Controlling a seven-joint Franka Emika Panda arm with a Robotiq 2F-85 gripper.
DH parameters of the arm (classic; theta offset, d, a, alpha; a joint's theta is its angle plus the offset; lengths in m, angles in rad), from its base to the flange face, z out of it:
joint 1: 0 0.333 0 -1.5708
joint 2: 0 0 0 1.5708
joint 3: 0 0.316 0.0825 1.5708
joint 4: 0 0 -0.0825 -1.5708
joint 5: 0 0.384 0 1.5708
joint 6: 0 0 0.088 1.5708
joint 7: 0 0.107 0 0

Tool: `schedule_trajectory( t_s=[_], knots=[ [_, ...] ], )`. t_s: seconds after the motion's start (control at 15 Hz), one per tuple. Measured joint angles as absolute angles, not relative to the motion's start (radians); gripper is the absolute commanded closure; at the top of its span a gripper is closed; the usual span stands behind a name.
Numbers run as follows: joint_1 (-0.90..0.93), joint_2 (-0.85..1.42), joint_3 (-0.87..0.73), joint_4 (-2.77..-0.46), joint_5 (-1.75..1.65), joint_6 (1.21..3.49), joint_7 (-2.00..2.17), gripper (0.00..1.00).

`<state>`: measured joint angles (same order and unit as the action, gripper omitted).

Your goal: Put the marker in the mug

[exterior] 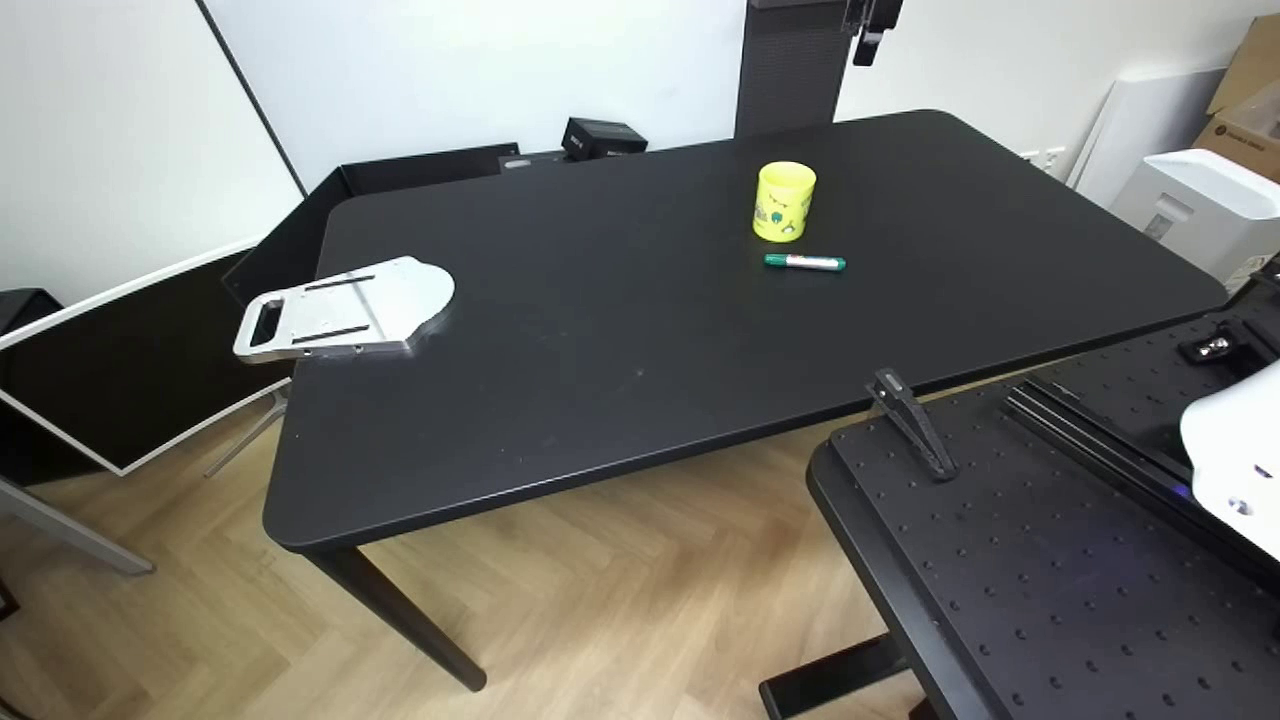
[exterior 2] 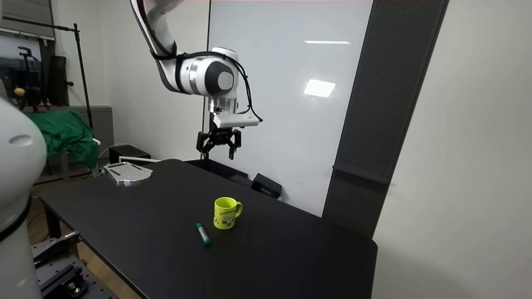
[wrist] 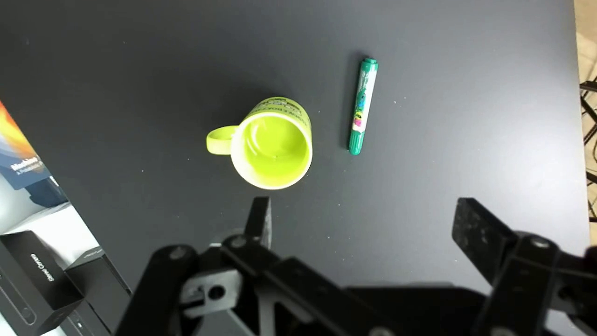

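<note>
The yellow mug [exterior: 783, 203] [exterior 2: 225, 218] stands upright on the black table in both exterior views; looking down from the wrist, I see nothing inside the mug [wrist: 275, 151], and its handle points left. Beside it, a short gap away, the green marker [exterior: 806, 262] [exterior 2: 203, 234] with a white printed label lies flat; in the wrist view the marker [wrist: 363, 106] is right of the mug. High above the table my gripper [exterior 2: 217, 155] points down. Its fingers are wide apart in the wrist view, and the gripper [wrist: 364, 205] has nothing between them. One fingertip [exterior: 864, 52] shows at an exterior view's top edge.
A flat silver plate [exterior: 350, 308] [exterior 2: 128, 172] lies at the table's far end. Black boxes [wrist: 42, 275] sit beyond the table edge. A lower perforated bench [exterior: 1040, 560] with a clamp [exterior: 912, 424] adjoins the table [exterior: 600, 330]. A whiteboard [exterior 2: 286, 104] stands behind.
</note>
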<state>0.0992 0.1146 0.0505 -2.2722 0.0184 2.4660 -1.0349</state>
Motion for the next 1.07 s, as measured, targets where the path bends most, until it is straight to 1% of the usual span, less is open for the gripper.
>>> schedule_trajectory(
  t_s=[0.87, 1.07],
  knots=[
    [0.075, 0.280, 0.088, -2.264, 0.000, 2.605, -1.029, 0.00],
    [0.083, 0.321, 0.102, -2.234, -0.029, 2.602, -0.978, 0.00]
  ],
)
